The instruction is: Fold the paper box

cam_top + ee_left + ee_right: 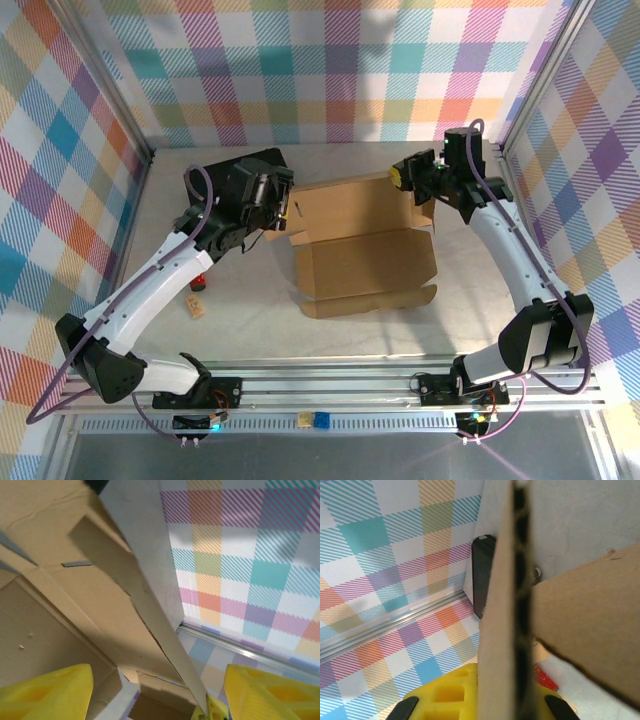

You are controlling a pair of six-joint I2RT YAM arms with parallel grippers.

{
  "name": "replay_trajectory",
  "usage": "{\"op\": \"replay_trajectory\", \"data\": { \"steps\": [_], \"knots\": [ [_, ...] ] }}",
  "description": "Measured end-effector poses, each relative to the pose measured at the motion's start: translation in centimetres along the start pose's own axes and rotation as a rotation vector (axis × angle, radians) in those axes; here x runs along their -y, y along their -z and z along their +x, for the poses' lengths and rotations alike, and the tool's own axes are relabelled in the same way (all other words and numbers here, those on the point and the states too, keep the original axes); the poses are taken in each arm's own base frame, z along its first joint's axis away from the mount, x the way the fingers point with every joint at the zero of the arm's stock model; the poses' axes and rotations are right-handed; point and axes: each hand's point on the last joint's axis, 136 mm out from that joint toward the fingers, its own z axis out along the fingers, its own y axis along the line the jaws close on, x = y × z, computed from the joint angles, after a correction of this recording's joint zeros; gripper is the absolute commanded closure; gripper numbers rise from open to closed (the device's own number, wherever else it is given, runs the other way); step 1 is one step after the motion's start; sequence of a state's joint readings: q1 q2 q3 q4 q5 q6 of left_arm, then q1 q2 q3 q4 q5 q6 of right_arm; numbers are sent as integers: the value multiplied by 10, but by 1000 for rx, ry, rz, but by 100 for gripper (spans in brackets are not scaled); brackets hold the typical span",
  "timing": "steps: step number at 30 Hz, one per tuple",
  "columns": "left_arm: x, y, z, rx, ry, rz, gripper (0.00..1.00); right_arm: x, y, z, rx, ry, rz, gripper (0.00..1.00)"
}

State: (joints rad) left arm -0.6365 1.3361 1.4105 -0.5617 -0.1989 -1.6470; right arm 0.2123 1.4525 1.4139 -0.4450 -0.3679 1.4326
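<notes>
So the right gripper [412,176] was clamped tight on an upright flap of the paper box [365,262], the cardboard edge running straight down between its fingers [445,694]. The left gripper [284,206] was released, yellow fingers [50,690] spread wide with a raised flap standing in the gap. The box lay between both grippers, and a black case [245,165] sat just behind the left one

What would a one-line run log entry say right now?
paper box: open, not yet folded shut | left pincer: open at its left flap | right pincer: shut on its right edge
</notes>
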Motion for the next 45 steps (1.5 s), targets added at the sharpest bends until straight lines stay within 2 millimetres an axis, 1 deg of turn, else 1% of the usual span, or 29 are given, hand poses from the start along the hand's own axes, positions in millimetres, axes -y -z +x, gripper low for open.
{"op": "replay_trajectory", "data": {
  "steps": [1,4,7,9,12,16,20,23,25,28,30,31,32,33,34,36,37,40,43,45],
  "knots": [
    [1,-1,-2,2,31,6,31,0,0,-1,-2,-2,-2,100],
    [12,-6,-8,5,121,52,35,-2,-2,0,-13,-6,-8,100],
    [21,-17,-9,-6,185,88,41,-4,-3,0,-23,-15,-20,100],
    [19,-30,-7,-20,209,86,45,-6,-3,0,-29,-17,-29,100],
    [11,-45,-3,-31,223,61,49,-7,-5,0,-40,-17,-34,100],
    [10,-53,-1,-37,234,56,65,-5,-11,0,-55,-24,-30,100],
    [17,-56,0,-51,241,83,78,-1,-17,-1,-69,-42,-18,100],
    [15,-63,0,-54,239,87,95,0,-20,-3,-76,-53,-15,100],
    [11,-67,-1,-50,239,79,100,1,-22,-4,-76,-54,-16,100],
    [6,-69,-1,-50,235,69,100,2,-23,-6,-77,-57,-14,100],
    [7,-69,-1,-51,235,72,100,2,-24,-6,-80,-60,-14,76],
    [7,-69,-1,-49,235,72,100,2,-24,-6,-83,-61,-14,62],
    [6,-69,-2,-45,235,71,100,2,-24,-7,-85,-58,-15,52],
    [5,-70,-3,-39,234,70,100,2,-23,-7,-84,-56,-15,46],
    [3,-70,-5,-31,232,65,100,2,-23,-8,-82,-54,-16,41],
    [-1,-72,-8,-15,228,58,100,2,-21,-9,-72,-42,-18,35],
    [-3,-73,-10,-10,227,54,100,2,-19,-9,-64,-39,-22,34],
    [-7,-75,-12,0,223,48,100,14,-5,1,-35,-37,-38,32],
    [-11,-76,-14,13,221,43,100,27,8,22,-11,-29,-86,31],
    [-15,-78,-15,18,219,40,100,35,6,39,-13,-24,-127,31]
  ]
}}
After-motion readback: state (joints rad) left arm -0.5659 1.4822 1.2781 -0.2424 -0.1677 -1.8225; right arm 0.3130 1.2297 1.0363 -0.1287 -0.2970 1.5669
